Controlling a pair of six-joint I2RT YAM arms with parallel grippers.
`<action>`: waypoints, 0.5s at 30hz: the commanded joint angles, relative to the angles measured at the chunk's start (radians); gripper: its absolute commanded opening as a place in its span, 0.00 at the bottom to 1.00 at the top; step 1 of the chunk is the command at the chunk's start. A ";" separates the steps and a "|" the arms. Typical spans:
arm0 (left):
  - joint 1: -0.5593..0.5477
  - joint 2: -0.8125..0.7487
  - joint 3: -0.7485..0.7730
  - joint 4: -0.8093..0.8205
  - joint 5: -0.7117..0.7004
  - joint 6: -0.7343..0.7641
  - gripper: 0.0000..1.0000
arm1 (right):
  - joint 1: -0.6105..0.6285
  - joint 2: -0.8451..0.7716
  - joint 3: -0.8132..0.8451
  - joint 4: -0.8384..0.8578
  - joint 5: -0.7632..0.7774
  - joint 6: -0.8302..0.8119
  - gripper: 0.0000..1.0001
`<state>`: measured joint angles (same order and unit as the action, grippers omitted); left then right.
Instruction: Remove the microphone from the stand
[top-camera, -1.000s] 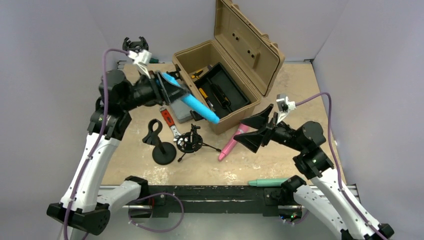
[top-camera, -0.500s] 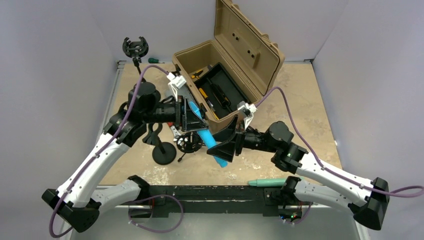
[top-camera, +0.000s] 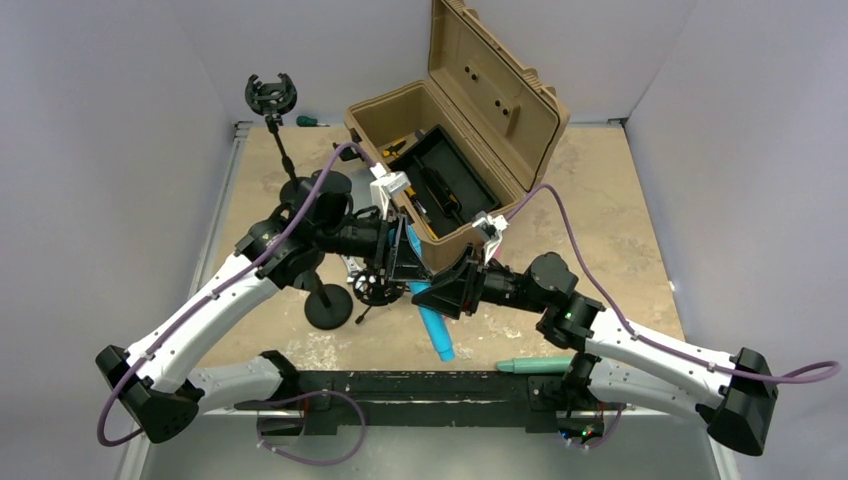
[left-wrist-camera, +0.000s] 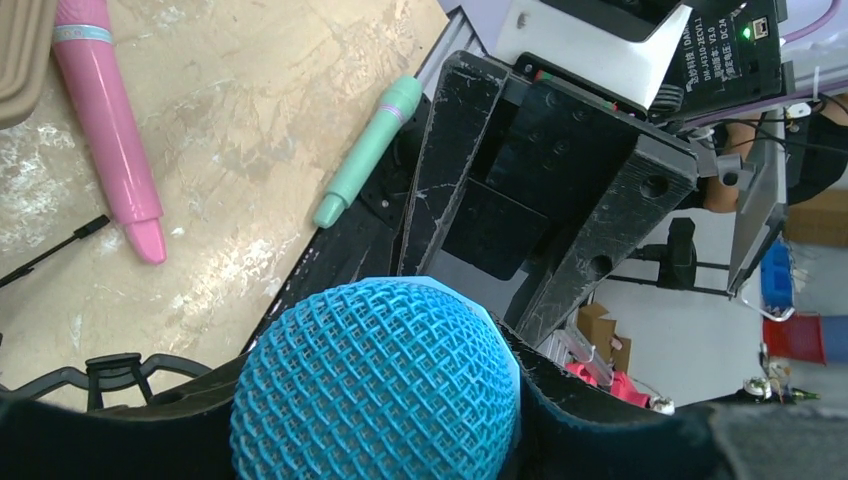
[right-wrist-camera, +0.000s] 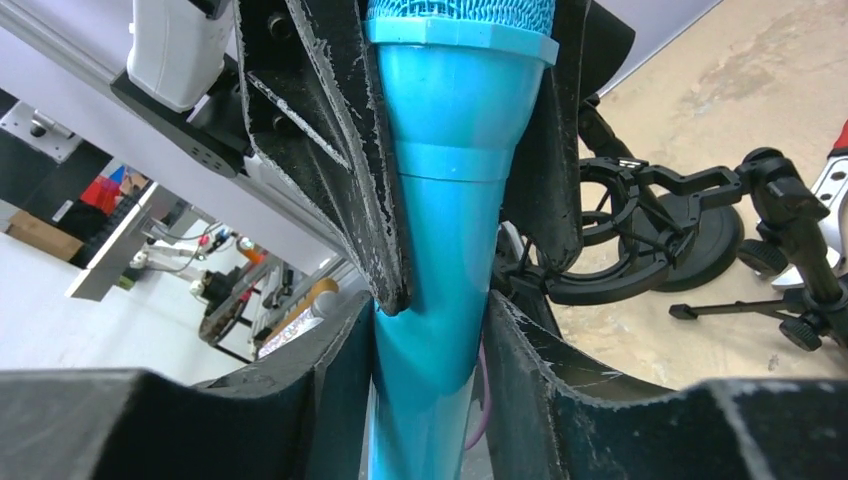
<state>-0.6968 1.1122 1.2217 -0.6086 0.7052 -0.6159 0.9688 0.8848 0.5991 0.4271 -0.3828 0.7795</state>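
Our left gripper (top-camera: 408, 265), clamped on the blue microphone (top-camera: 436, 328), has swung it toward the near edge, where our right gripper (right-wrist-camera: 428, 340) brackets its handle, though we cannot tell if it grips yet; we judge a handover is under way.

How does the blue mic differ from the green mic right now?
Blue mic is bright blue, green mic pale green. Blue mic is held off the table between left hand and right hand; green mic lies untouched. Blue mic points toward the near edge, green mic lies along it. Both are tapered.
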 joint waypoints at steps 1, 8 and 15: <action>-0.026 0.010 0.052 0.043 0.009 0.009 0.00 | 0.007 -0.003 -0.045 0.110 0.003 0.041 0.36; -0.028 0.018 0.183 -0.060 -0.006 0.094 0.65 | 0.007 -0.072 -0.079 0.059 0.061 0.053 0.00; -0.024 -0.073 0.355 -0.242 -0.308 0.240 1.00 | 0.006 -0.246 -0.069 -0.177 0.236 0.017 0.00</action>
<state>-0.7208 1.1255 1.4788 -0.7578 0.6022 -0.4721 0.9714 0.7300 0.5175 0.3836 -0.2924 0.8246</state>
